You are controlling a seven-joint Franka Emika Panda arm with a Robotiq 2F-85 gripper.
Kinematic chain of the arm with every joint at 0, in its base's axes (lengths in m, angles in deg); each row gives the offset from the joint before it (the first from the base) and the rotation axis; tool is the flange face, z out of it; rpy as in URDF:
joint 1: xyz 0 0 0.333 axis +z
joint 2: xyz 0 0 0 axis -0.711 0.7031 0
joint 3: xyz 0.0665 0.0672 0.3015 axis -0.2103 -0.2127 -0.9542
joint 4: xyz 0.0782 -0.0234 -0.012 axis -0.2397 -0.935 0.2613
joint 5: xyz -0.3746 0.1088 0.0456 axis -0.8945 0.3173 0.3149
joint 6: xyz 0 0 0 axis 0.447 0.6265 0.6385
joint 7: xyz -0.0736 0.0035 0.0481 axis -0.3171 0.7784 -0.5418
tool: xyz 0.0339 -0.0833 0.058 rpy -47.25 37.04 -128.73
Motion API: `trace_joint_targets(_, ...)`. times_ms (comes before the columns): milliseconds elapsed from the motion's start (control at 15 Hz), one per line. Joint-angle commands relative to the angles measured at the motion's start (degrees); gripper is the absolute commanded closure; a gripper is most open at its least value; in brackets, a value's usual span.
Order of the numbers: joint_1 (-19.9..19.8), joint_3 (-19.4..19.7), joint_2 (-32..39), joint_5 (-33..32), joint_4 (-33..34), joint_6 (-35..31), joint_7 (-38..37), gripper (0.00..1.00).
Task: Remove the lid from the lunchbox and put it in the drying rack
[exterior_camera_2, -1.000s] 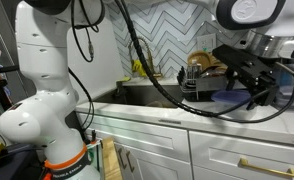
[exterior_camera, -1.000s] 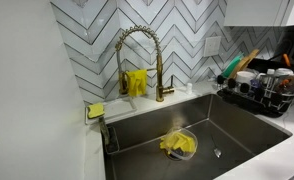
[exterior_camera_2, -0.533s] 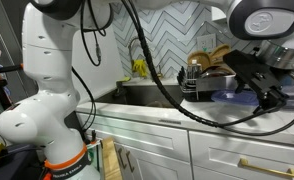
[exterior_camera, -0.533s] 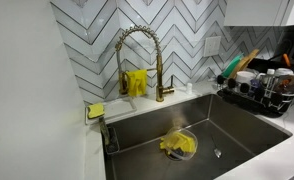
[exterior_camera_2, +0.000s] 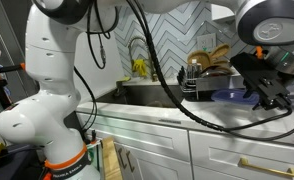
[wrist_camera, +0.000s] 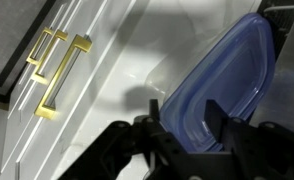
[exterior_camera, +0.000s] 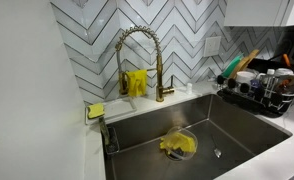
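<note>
Since the lid (wrist_camera: 232,85) lies low over the counter (wrist_camera: 117,70), just beside the drying rack (exterior_camera_2: 202,82), I should pinch its near rim squarely and lift level. My gripper (wrist_camera: 182,120) is not clenched on it yet; whether it is closing, I cannot tell.

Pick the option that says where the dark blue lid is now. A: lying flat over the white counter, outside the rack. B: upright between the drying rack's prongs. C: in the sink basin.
A: the wrist view shows the lid lying flat over the white counter just beyond the claw, outside the drying rack.
</note>
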Motion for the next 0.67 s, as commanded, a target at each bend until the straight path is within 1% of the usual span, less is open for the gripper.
trace_joint_targets(0, -1.4, -1.1, 1.2, 1.6, 1.5, 0.6, 0.9, 0.81)
trace_joint_targets(133, -1.4, -1.1, 0.9, 1.3, 1.6, 0.6, 0.9, 0.9)
trace_joint_targets(200, -1.4, -1.1, 0.7, 1.1, 1.8, 0.6, 0.8, 0.91)
trace_joint_targets(333, -1.2, -1.1, 0.3, 0.7, 2.1, 0.5, 0.6, 0.91)
trace_joint_targets(600, -0.9, -0.9, 0.1, -0.2, 2.5, 0.5, 0.1, 0.94)
